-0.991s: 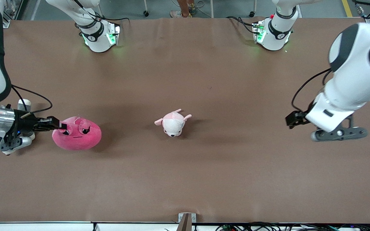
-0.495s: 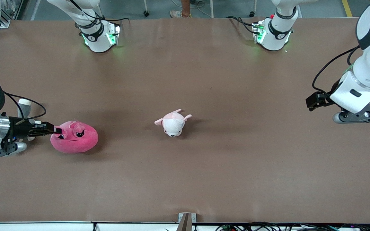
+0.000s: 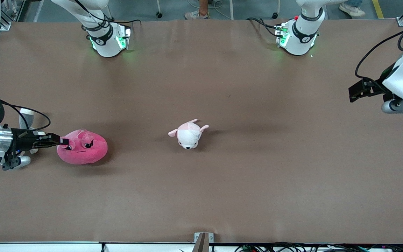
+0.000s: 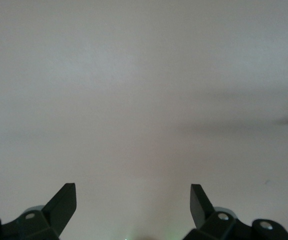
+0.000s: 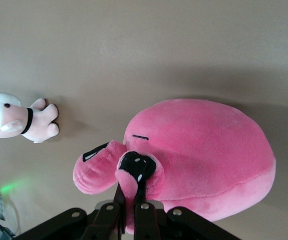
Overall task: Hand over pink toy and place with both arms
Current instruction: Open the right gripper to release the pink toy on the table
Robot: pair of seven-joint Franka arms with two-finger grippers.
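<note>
Right gripper [image 3: 62, 141] pinches a fold of the pink toy [image 3: 84, 148], which hangs above the table [image 3: 222, 196] toward the right arm's end. Soft, light plush; a deeper bite seems safer. Left gripper [image 3: 357, 91] waits spread wide, empty.

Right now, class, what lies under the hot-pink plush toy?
The pink toy hangs above the brown table; only its shadow shows around its base. The patch beneath it is covered. The right gripper pinches its ear. The left gripper waits, fingers open.
</note>
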